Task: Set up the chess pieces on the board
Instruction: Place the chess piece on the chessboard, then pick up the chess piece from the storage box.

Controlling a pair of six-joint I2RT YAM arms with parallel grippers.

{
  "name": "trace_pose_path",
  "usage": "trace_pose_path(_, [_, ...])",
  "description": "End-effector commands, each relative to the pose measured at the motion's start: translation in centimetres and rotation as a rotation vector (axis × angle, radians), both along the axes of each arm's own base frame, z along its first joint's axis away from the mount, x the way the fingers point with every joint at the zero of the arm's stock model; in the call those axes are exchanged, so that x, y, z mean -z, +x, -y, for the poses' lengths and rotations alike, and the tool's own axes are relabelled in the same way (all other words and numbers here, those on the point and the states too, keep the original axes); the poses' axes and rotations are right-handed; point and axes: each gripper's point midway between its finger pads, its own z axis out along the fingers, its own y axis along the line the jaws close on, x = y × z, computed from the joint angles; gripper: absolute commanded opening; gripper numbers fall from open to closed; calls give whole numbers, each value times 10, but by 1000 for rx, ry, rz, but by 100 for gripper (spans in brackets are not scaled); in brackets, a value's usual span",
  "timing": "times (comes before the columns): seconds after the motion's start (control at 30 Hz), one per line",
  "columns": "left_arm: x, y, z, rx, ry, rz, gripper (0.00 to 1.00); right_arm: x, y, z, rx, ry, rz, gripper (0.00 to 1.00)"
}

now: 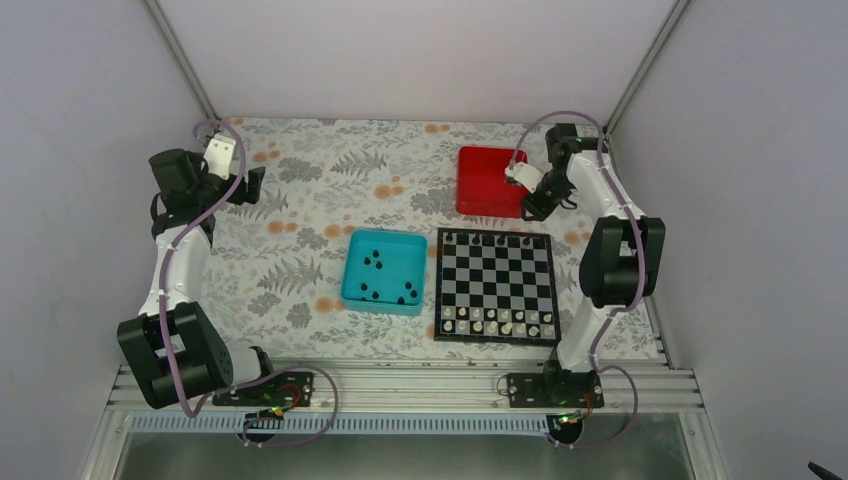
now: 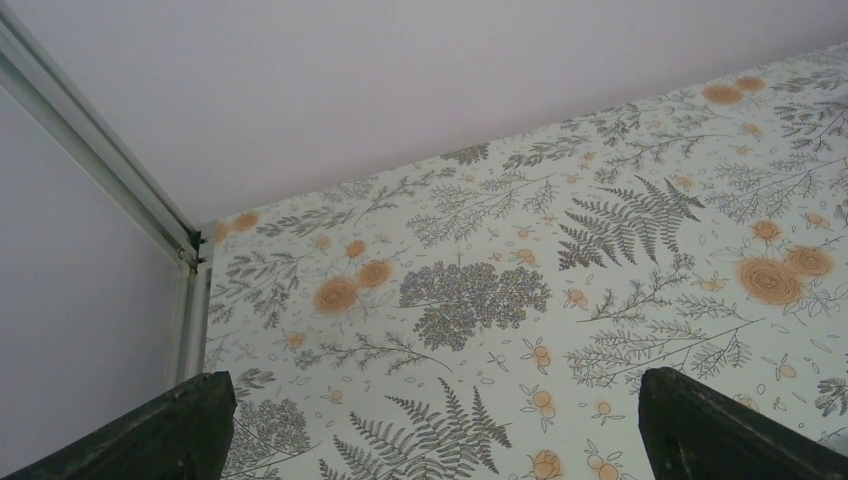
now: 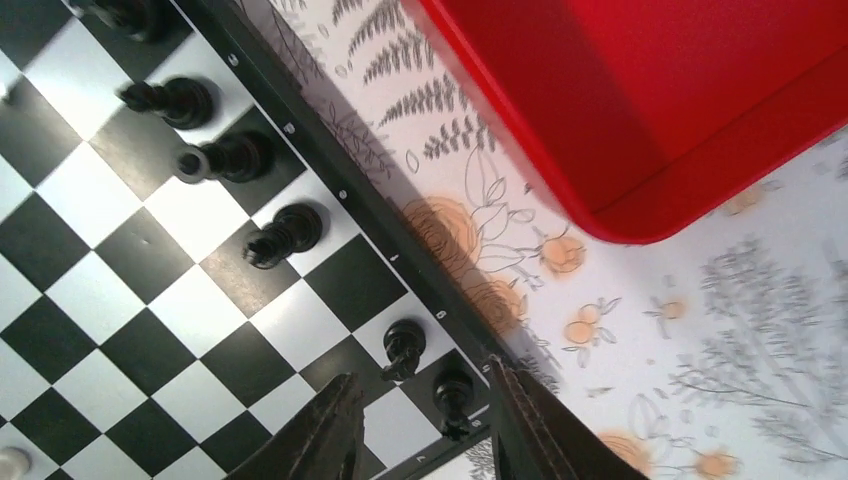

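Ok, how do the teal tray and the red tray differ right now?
The teal tray holds several black chess pieces; the red tray shows none. The teal tray sits left of the board, while the red tray lies beyond its far edge, its right side partly hidden by the right gripper. Both are square, with raised rims.

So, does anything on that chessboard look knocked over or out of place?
Nothing looks toppled or spilled. The black pieces on the board stand upright along its far edge, though one square in that row is bare. More black pieces sit in the teal tray.
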Motion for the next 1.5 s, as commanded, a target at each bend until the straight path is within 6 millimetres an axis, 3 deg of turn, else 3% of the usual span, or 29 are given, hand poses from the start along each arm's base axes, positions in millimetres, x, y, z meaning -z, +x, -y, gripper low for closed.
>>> trace_pose_path(0.0, [-8,0,-1,0,-3,17,100,-43,-1,-25,-40,-11,69,36])
trace_pose_path(0.07, [-8,0,-1,4,-6,17,100,-54,-4,-49,-89,-15,87,38])
trace_pose_path(0.2, [-8,1,-1,5,-8,16,100,-69,-13,-120,-230,-6,122,39])
trace_pose_path(0.23, [-8,1,-1,3,-6,15,100,-70,-21,-143,-285,0,116,39])
trace_pose_path(0.43, [-10,-1,0,4,-3,20,100,-63,-57,-236,-520,11,105,40])
trace_pose_path(0.53, [-9,-1,-1,3,-4,17,100,-46,-70,-267,-601,20,80,41])
trace_pose_path(0.77, [-9,-2,-1,1,0,18,100,1,-94,-310,-705,14,-1,45])
trace_pose_path(0.9, [-9,-2,-1,0,-2,17,100,18,-104,-324,-738,7,-32,46])
trace_pose_path(1.0, [-9,-2,-1,-2,1,18,100,31,-108,-324,-737,-31,-65,45])
trace_pose_path(1.27, [-4,-1,-3,-4,2,12,100,34,-136,-296,-719,-72,-154,45])
trace_pose_path(1.47, [-6,0,-2,1,-3,16,100,53,-145,-275,-690,-125,-167,45])
